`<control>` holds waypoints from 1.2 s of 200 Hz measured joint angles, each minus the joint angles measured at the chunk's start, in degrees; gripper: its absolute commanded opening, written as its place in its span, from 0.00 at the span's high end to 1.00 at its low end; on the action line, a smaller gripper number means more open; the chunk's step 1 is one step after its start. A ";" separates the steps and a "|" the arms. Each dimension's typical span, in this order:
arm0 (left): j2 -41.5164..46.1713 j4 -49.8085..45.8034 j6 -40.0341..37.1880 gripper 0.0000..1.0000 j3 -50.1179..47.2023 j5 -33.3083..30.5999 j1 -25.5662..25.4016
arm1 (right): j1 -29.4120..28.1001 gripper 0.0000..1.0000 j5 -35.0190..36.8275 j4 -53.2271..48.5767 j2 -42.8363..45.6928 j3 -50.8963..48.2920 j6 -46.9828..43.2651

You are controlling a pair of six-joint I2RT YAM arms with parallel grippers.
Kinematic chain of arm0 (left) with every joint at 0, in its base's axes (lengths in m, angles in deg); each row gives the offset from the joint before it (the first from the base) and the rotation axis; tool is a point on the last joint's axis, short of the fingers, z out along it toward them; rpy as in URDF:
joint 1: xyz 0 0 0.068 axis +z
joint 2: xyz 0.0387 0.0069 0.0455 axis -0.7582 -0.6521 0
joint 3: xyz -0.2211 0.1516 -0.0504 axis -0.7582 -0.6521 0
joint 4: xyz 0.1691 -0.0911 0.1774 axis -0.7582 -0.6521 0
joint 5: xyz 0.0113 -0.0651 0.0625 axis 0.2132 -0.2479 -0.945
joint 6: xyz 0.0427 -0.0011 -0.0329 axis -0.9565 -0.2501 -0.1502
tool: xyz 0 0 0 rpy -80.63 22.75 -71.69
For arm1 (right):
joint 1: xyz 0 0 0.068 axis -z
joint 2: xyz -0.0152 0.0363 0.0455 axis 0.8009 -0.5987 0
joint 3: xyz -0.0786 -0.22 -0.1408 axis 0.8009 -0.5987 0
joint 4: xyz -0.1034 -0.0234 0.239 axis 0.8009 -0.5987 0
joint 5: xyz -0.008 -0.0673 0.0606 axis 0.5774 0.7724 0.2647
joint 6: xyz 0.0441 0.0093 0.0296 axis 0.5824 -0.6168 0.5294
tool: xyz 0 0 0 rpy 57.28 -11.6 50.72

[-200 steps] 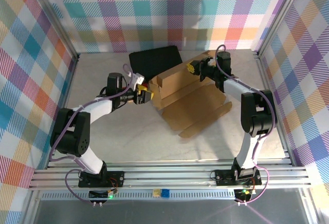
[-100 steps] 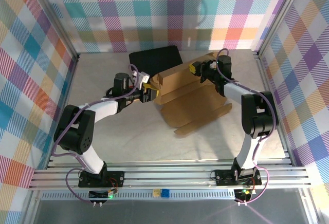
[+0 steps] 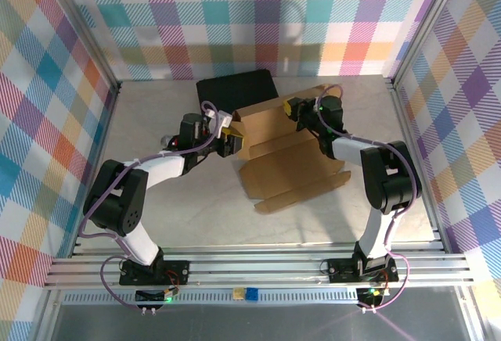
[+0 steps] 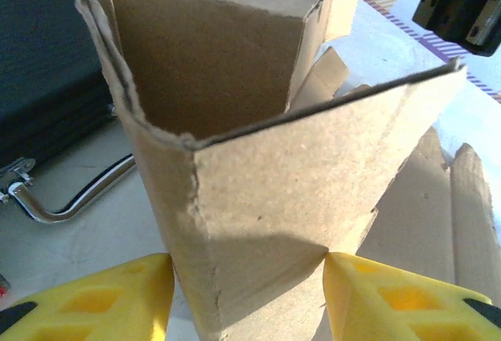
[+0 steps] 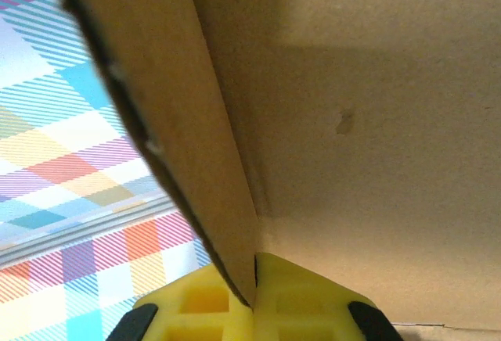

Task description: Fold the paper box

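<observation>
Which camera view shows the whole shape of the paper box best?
The top external view: there the paper box appears whole, with flat flaps in front and raised walls behind. The left wrist view shows one raised corner of it between the left fingers. The right wrist view shows one wall, very close, pinched by the right fingers.
</observation>
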 measured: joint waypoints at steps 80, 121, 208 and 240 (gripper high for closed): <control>-0.46 0.07 -0.31 0.51 0.15 -10.69 -3.02 | -1.55 1.00 4.37 5.11 1.09 -3.61 1.44; -2.08 0.20 -0.79 0.52 0.20 -16.70 -5.64 | -1.97 1.00 5.53 11.15 1.90 -7.91 1.46; -2.80 4.15 -1.77 0.48 -1.81 -27.74 -9.31 | -1.66 1.00 4.70 25.55 1.57 -16.44 2.03; -2.58 4.50 -1.75 0.43 -2.45 -29.05 -9.40 | -1.01 1.00 3.61 25.97 1.49 -16.46 2.12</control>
